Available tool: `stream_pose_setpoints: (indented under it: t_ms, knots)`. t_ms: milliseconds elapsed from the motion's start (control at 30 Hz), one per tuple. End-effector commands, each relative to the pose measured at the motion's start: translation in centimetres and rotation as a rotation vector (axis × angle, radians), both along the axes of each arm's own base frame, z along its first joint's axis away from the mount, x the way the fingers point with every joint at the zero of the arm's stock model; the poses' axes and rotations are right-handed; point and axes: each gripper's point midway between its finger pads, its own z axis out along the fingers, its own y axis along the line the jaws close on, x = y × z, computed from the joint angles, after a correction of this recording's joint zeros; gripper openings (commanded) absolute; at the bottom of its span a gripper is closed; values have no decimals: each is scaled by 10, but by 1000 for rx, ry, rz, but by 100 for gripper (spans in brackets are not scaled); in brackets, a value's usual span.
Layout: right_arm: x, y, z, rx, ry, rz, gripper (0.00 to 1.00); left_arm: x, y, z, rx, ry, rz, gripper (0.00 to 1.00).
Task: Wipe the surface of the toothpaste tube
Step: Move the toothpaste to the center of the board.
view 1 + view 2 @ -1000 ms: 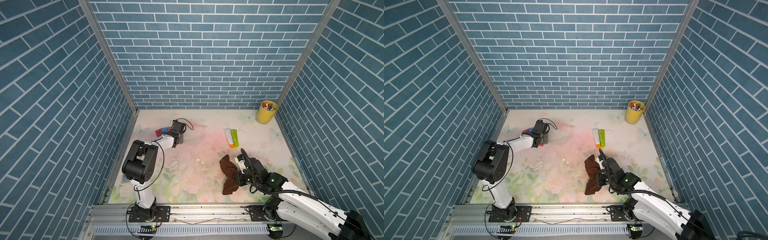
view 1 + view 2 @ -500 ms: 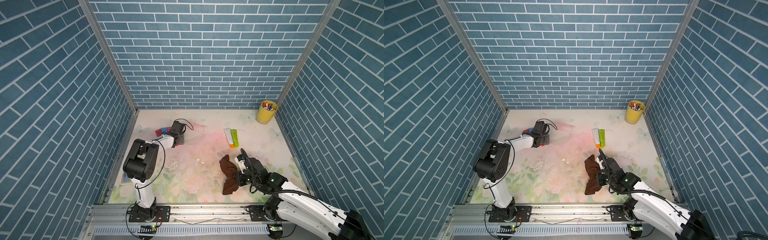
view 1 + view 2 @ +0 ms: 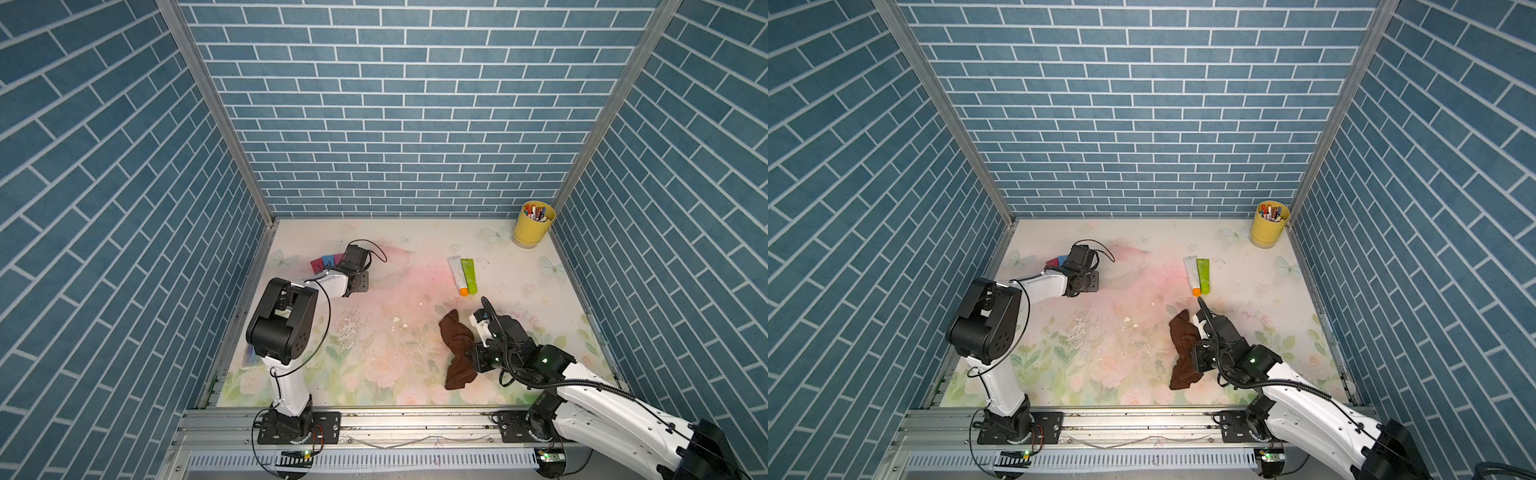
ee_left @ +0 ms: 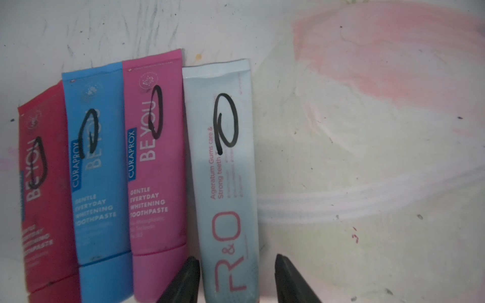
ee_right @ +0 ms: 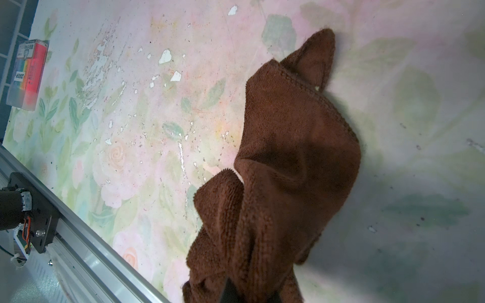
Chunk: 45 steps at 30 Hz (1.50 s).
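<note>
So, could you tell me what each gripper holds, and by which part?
The right gripper pinches the brown cloth at its bunched middle. The left gripper holds nothing; its open jaws straddle the pale tube.

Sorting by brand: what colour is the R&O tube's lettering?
Pinkish red; the R&O tube shows best in left wrist view.

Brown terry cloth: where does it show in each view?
Top view: brown terry cloth lies front-right, just behind the aluminium front rail.
Top view: same spot.
Left wrist: not in it.
Right wrist: large, mid-frame.
Shared landmark: that rail, seen in both top views and the right wrist.
</note>
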Motion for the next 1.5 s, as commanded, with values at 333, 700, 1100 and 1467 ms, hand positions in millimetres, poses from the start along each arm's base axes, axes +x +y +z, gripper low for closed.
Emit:
stream_pose_setpoints:
  t_ms: [333, 700, 1100, 1467]
  knots:
    - [3, -2, 2, -4, -38, 5, 0, -17, 7, -14, 17, 51, 1, 39]
    - [7, -18, 14, -26, -80, -69, 0, -37, -38, -11, -25, -3, -128, 16]
    - [22, -38, 43, -43, -66, -172, 0, -128, -138, 3, -88, -37, -451, 14]
    - [38, -18, 81, 19, -96, -104, 0, -198, -193, 7, -171, -66, -731, 18]
